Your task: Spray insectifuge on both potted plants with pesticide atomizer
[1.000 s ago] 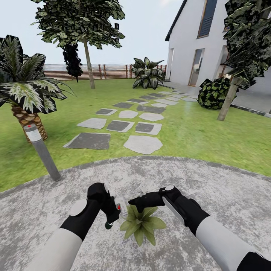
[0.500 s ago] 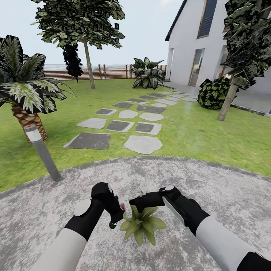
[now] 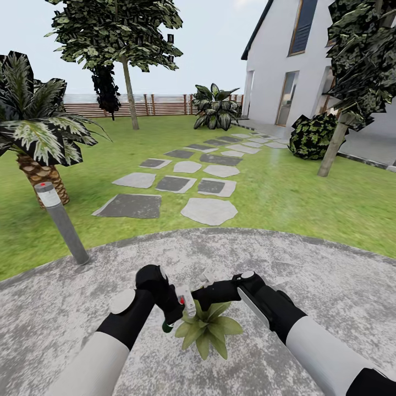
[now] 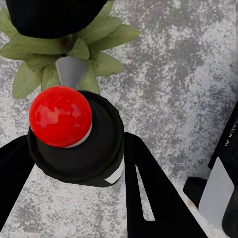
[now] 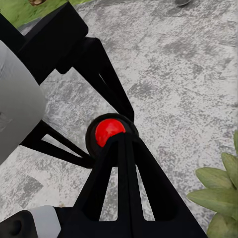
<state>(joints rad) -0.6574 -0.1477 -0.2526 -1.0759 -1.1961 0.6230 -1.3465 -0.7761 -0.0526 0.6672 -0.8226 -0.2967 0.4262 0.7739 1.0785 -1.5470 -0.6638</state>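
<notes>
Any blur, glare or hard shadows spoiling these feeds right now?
Head view: sharp and evenly lit, with wide-angle stretch near the edges and only a faint shadow under the potted plant. Left wrist view: the atomizer is so close it looks soft, its red dot showing mild sheen. Right wrist view: flat light, no glare, the patio slightly blurry.

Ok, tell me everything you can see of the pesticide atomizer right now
The pesticide atomizer is a slim dark-green bottle with a white spray head bearing a red dot, and a white label patch shows on its side in the left wrist view. The left gripper is shut on it, one black finger on each side. It is held above the grey patio, beside the potted plant, nozzle towards the leaves. No spray specks are visible.
</notes>
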